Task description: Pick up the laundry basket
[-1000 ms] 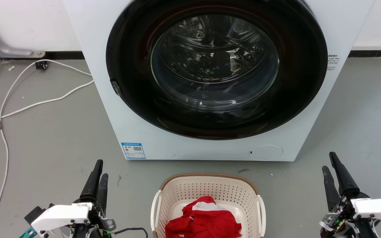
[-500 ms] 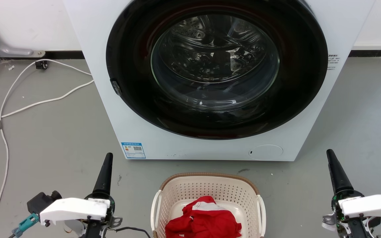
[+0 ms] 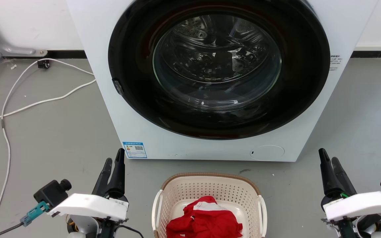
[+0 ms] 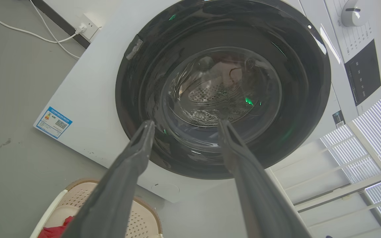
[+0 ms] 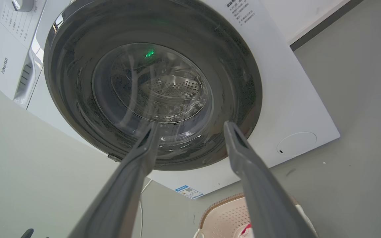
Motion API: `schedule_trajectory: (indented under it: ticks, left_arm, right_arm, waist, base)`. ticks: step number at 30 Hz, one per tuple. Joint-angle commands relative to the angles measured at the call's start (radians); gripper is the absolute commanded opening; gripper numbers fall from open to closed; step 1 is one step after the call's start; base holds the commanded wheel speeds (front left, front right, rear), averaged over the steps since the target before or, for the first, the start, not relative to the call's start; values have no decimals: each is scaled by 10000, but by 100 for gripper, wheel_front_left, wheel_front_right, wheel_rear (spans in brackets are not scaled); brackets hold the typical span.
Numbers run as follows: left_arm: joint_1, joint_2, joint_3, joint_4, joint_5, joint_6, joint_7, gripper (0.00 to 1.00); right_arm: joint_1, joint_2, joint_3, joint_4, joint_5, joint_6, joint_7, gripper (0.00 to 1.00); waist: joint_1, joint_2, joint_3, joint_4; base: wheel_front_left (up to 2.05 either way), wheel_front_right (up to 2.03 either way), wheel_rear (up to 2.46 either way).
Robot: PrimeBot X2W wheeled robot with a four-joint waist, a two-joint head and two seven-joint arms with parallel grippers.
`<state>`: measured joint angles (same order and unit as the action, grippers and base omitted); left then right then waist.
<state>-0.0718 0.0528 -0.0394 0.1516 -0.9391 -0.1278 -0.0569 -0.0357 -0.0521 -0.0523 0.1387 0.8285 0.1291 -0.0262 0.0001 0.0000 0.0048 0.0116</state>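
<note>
The laundry basket [image 3: 210, 190], cream with perforated walls, a brown rim and white side handles, stands on the grey floor at the bottom middle of the head view, in front of the washing machine. A red garment [image 3: 204, 220] lies inside it. My left gripper [image 3: 114, 159] is open to the basket's left, fingers pointing up and apart from it. To the basket's right, my right gripper [image 3: 328, 158] is open too, holding nothing. The left wrist view catches the basket [image 4: 144, 219] at its bottom left, and the basket [image 5: 225, 216] shows low in the right wrist view.
A white front-loading washing machine [image 3: 137, 132] with a shut dark round door [image 3: 217, 66] rises close behind the basket. White cables [image 3: 28, 105] trail over the floor at the left. Open grey floor lies on both sides of the basket.
Both grippers have turned about their wrists and shifted inward a little towards the basket. The head camera has moved slightly. The basket stays put.
</note>
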Motion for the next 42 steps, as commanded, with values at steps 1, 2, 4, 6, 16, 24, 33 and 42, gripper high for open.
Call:
schedule_trajectory:
  ticks: [1, 2, 4, 6, 16, 24, 33, 42]
  left_arm:
    - [-75, 98, -102, -174, 529, -24, -127, 100]
    - [-75, 109, -136, -176, 711, -24, -161, 100]
    - [-77, 130, -205, -187, 1073, -25, -228, 100]
    - [-76, 139, -235, -192, 1254, -25, -261, 100]
    - [-69, 190, -457, -93, 2766, -18, -573, 100]
    - [-75, 245, -662, -86, 3823, 37, -803, 100]
    - [-43, 300, -871, -63, 4860, 122, -1032, 100]
    - [-6, 342, -1041, 16, 5745, 191, -1256, 100]
  right_arm:
    - [-18, 0, 12, -257, -580, 18, -63, 100]
    - [2, 1, 10, -296, -768, 19, -65, 100]
    - [42, 5, 4, -380, -1130, 19, -65, 100]
    - [65, 6, 0, -424, -1308, 19, -60, 100]
    - [255, 11, 41, -794, -2774, 20, 19, 100]
    - [419, 12, 64, -1036, -3810, 21, 43, 100]
    - [541, 13, 121, -1250, -4811, 21, 62, 100]
    - [692, 14, 158, -1409, -5673, 22, 31, 100]
  waist:
    - [0, 0, -2, 12]
    - [0, 0, -3, 18]
    - [0, 0, -5, 28]
    - [0, 0, -6, 33]
    - [0, 0, 0, 72]
    - [0, 0, 5, 99]
    - [0, 0, 8, 101]
    - [0, 0, 10, 110]
  base:
    - [0, 0, 0]
    - [0, 0, 0]
    - [0, 0, 0]
    - [0, 0, 0]
    - [0, 0, 0]
    - [0, 0, 0]
    - [0, 0, 0]
    - [0, 0, 0]
